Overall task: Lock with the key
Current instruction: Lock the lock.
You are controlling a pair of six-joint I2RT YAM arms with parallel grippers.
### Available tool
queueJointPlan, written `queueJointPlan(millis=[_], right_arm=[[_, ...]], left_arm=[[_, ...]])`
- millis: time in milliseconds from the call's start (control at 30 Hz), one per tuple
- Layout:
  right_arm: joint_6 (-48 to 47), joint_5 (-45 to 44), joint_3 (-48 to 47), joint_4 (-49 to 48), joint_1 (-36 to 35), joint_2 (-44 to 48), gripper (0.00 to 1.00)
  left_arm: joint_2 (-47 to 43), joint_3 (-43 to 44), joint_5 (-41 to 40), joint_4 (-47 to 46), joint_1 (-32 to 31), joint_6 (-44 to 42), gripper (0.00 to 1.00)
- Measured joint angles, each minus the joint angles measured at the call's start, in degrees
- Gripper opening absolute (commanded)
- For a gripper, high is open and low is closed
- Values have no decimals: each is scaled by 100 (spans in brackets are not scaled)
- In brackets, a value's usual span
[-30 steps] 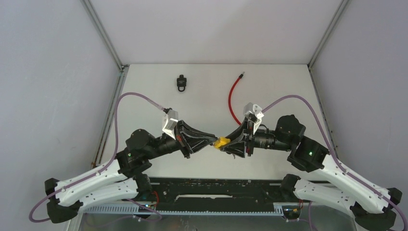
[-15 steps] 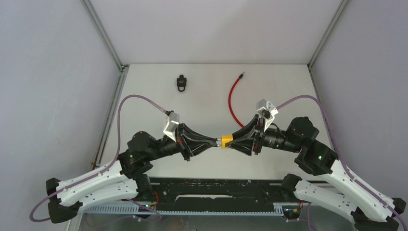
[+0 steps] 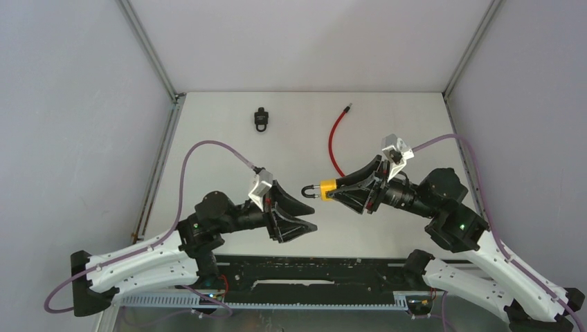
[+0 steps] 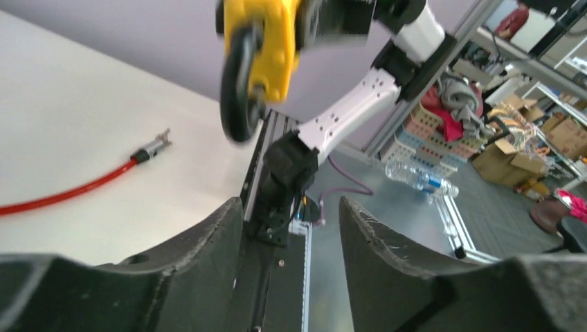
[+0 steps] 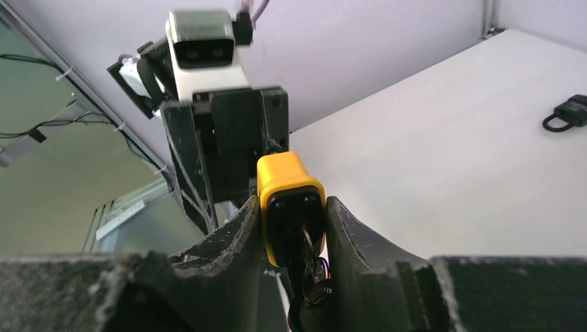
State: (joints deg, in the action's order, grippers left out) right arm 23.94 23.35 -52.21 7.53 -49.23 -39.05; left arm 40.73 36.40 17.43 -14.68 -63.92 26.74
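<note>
L gripper [image 3: 313, 217] is sitting open & empty near the front while, just beyond, R gripper [image 3: 335, 189] is pinching the yellow padlock [image 5: 284, 181] mid-air w/ keys [image 5: 309, 266] dangling from it, so torquing them is risking the lock twisting out of the pads.

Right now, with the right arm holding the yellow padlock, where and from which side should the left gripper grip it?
Probably the black shackle, from the left. It juts free toward the open left gripper, while the right gripper has its jaws on the yellow padlock body.
</note>
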Motion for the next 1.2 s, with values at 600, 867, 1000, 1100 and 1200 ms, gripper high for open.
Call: queueJointPlan(millis=[600,867,1000,1100,1200], right_arm=[[-208,918,-2,-13,138,-52,0],[-240,1292,-2,223,144,-321,0],[-258,1335,-2,240,146,-326,0],[-258,1388,-2,247,146,-328,0],[-275,1427,-2,275,146,-332,0]], left_arm=[[-564,-160,0,553,-35,-42,61],[-654,-157,-63,586,-35,-111,51],[-601,-157,-50,586,-35,-131,47],[-586,-157,-50,586,-35,-131,48],[-575,-157,-52,586,-35,-131,52]])
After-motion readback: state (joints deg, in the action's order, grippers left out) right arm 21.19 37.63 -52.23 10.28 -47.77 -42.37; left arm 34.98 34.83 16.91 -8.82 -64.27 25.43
